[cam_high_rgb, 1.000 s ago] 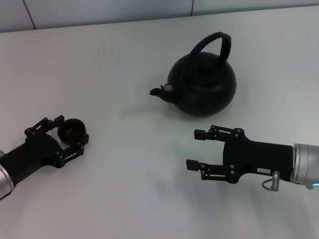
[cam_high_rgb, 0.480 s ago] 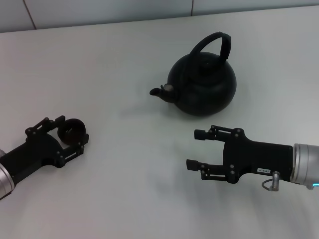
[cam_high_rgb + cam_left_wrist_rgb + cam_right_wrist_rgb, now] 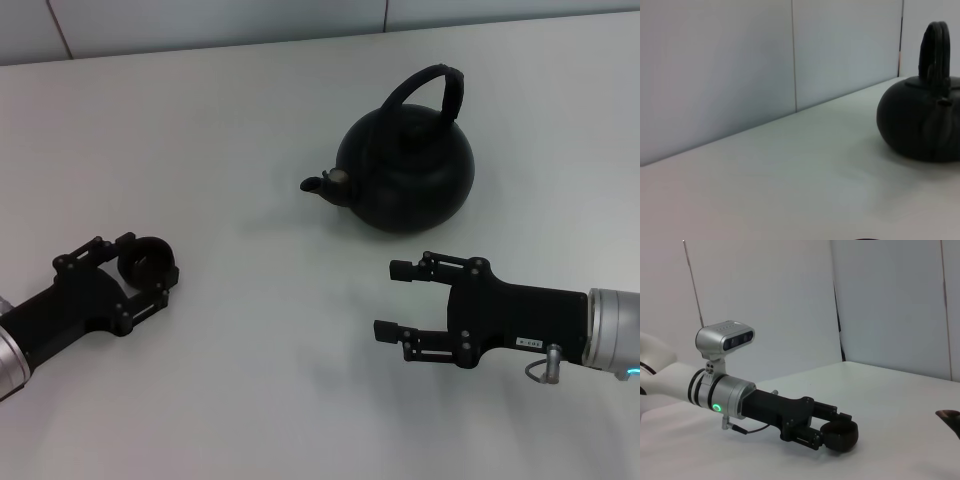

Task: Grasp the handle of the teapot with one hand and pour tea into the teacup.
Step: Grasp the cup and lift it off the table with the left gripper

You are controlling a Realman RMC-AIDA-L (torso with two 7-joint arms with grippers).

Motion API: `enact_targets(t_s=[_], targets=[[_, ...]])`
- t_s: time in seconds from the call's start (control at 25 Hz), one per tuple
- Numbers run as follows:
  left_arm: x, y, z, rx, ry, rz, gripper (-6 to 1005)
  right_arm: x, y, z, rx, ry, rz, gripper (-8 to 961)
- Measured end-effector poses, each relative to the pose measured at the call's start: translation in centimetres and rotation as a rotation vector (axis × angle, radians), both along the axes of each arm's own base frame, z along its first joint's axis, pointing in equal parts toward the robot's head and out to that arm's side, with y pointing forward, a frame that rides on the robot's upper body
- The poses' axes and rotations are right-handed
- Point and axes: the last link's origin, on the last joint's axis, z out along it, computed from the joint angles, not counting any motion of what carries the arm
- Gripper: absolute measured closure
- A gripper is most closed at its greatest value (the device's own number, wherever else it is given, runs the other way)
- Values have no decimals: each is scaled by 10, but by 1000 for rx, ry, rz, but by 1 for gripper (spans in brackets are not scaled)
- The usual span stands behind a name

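Nearby, teapot (image 3: pixel 405 170) beyond right hand (image 3: pixel 392 299).

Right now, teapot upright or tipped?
Upright. The teapot sits flat on the table, handle arching above it, spout level; neither gripper touches it.

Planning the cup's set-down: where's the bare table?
Bare table between the left gripper, shut on the teacup, and the open right gripper; also below the teapot spout. Tight only between teapot and right gripper.
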Motion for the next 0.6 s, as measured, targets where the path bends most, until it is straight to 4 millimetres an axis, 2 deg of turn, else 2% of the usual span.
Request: enact_targets(t_s=[0.32, 0.6], targets=[[18, 10, 0, -25, -26, -75, 313, 1, -1, 0, 0, 0, -4, 194], [43, 28, -13, -76, -14, -151, 313, 3, -4, 0, 0, 0, -12, 194]])
